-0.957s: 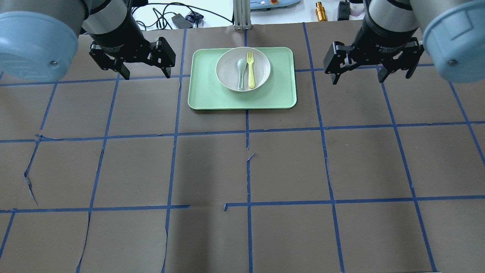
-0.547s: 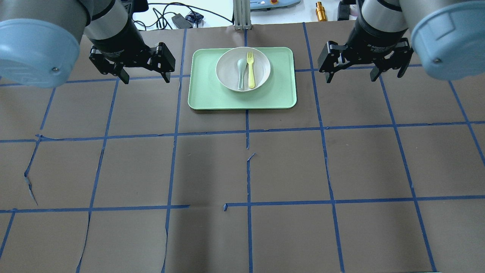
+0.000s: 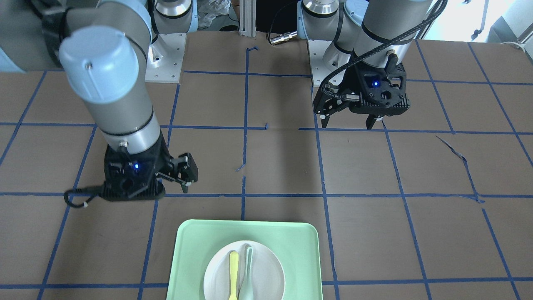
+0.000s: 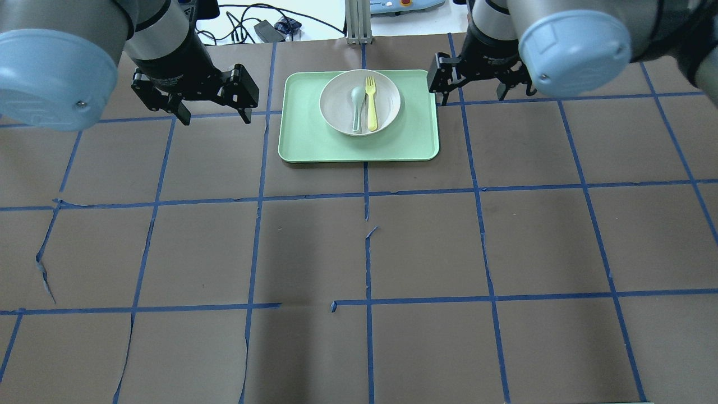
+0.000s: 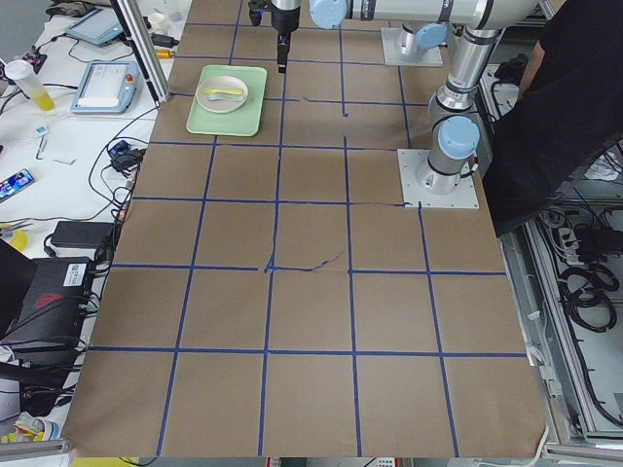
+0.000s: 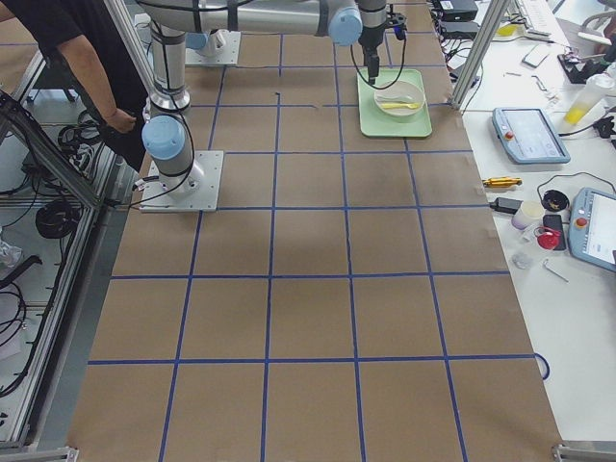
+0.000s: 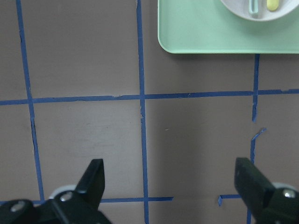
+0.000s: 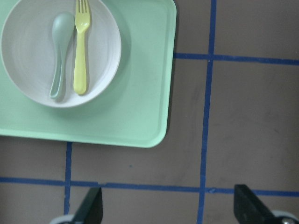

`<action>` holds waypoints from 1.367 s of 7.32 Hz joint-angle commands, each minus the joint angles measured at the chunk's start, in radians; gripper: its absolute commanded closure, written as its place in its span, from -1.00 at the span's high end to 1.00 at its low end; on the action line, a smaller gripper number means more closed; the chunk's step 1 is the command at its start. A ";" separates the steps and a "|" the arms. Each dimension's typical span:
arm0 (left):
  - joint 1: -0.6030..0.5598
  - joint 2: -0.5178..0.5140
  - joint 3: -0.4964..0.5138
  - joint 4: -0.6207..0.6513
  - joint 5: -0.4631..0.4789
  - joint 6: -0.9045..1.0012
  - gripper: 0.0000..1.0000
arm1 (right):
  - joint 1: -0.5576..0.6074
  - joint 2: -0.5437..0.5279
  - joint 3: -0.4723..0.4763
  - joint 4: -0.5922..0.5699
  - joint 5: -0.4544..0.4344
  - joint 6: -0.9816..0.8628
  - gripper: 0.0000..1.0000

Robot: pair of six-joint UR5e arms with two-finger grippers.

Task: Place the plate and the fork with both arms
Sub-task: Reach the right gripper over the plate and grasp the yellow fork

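The off-white plate [image 4: 335, 101] sits on a mint-green tray [image 4: 314, 140] at the table's far middle. The pale yellow fork [image 4: 371, 104] lies in the plate, tines pointing away. My left gripper [image 4: 215, 118] is open and empty, hovering left of the tray. My right gripper [image 4: 477, 98] is open and empty, just off the tray's right far corner. In the right wrist view the plate [image 8: 28, 60] and fork [image 8: 81, 46] lie up and left of the open gripper [image 8: 170, 205]. The left wrist view shows the open gripper [image 7: 171, 179] and the tray's corner [image 7: 210, 32].
A grey-green spoon [image 4: 355, 106] lies in the plate beside the fork. Brown table paper carries a blue tape grid. Cables [image 4: 247, 25] and a metal post [image 4: 358, 22] stand beyond the far edge. A person [image 5: 565, 97] stands by the robot's base.
My right gripper has moved left and farther away, from well right of the tray to beside its right edge. My left gripper has barely moved. Both stay open.
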 commanded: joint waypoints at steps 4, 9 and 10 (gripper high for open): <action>-0.005 0.002 -0.027 0.000 -0.001 -0.013 1.00 | 0.074 0.382 -0.210 -0.139 0.060 0.138 0.88; -0.005 -0.002 -0.029 0.000 -0.003 -0.010 1.00 | 0.100 0.462 -0.284 -0.137 0.060 0.138 0.12; -0.005 -0.002 -0.029 0.000 -0.003 -0.010 1.00 | 0.104 0.480 -0.299 -0.137 0.060 0.140 0.12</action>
